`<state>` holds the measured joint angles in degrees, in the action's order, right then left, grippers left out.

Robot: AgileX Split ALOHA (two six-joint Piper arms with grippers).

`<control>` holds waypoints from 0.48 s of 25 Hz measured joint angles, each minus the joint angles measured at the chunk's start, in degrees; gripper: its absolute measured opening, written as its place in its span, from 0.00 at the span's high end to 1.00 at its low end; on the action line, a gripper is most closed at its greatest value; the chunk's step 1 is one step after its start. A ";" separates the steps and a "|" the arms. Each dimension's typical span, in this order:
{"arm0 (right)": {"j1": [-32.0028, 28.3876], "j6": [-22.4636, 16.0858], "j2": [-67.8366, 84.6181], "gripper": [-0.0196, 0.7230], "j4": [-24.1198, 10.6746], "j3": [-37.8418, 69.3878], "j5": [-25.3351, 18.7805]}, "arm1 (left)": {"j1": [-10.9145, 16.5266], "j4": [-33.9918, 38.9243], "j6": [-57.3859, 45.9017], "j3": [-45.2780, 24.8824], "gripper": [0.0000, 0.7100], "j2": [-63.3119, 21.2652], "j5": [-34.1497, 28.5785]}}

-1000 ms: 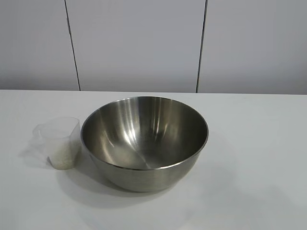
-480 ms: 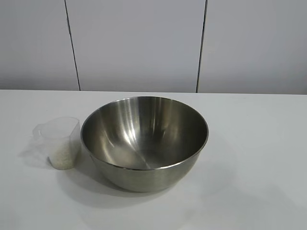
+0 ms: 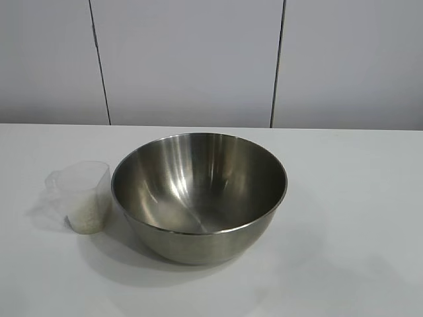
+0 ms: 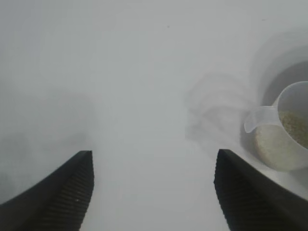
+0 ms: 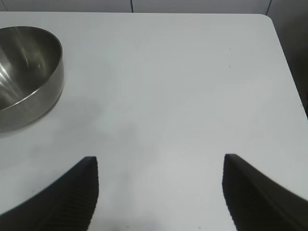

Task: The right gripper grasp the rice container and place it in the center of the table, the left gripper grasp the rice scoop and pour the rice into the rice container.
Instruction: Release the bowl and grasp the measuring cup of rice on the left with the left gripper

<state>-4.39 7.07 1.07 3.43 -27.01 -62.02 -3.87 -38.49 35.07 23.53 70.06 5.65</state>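
Steel bowl [image 3: 199, 197] sits upright near the middle of the white table [image 3: 357, 218], mouth up, nothing inside that I can see from the outside camera. Its brushed inner wall shows streaks of reflected light.

Clear plastic cup [image 3: 82, 196] stands upright just beside the bowl, on the left side in the outside view; whether the two touch I cannot tell. White rice [image 3: 88, 219] fills the lower part of the cup. The little handle tab sticks out on the side away from the bowl.

My left gripper [image 4: 153, 185]: fingers spread wide, nothing between them, only bare tabletop in the gap. From my left wrist the cup [image 4: 283, 131] shows off to one side, beyond one fingertip, not between the fingers and not touched. Its rice [image 4: 276, 147] is visible through the wall and from above.

My right gripper [image 5: 160, 185]: fingers also spread wide, holding nothing, over bare table. From my right wrist the bowl [image 5: 26, 77] is off toward one edge of the view, well apart from my fingertips. The far table edge and a rounded corner show beyond.

Neither arm appears in the outside view.

Wall behind the table: pale panels [image 3: 192, 63] with dark vertical seams.
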 joint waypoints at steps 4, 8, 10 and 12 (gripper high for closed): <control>0.00 0.00 0.00 0.31 0.00 0.00 0.00 | 0.00 0.00 -2.32 0.00 0.28 0.00 0.31; 0.00 0.00 0.00 0.31 0.00 0.00 0.00 | 0.00 0.00 -3.14 0.00 0.28 0.00 0.31; 0.00 0.00 0.00 0.31 0.00 0.00 0.00 | 0.00 0.00 -3.31 0.00 0.28 0.00 0.31; 0.00 0.00 0.00 0.31 0.00 0.00 0.00 | 0.00 0.00 -3.30 0.00 0.28 0.00 0.31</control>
<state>-4.39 7.07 1.07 3.43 -27.01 -62.02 -3.87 -38.49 31.77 23.53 70.06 5.96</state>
